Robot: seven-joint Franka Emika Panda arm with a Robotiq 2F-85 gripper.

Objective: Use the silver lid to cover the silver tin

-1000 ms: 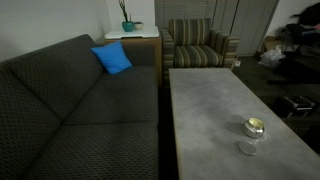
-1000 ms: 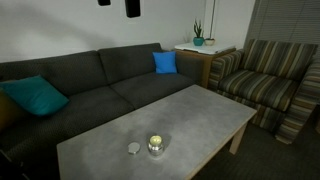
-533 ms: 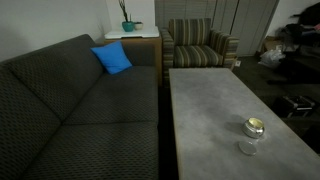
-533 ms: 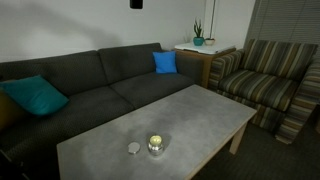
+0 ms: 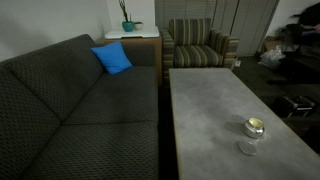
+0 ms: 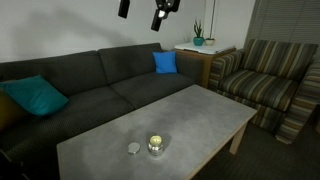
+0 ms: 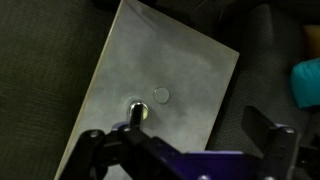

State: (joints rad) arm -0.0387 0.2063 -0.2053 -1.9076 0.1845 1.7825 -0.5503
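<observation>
Gripper high above grey table, looking down on it, jaws spread wide, nothing between them; silver tin upright and uncovered on tabletop, close to one end; silver lid flat on tabletop just beside tin, narrow gap between in wrist view, not touching; dark sofa along table's long side, blue cushion on its seat; striped armchair beyond table's far end
</observation>
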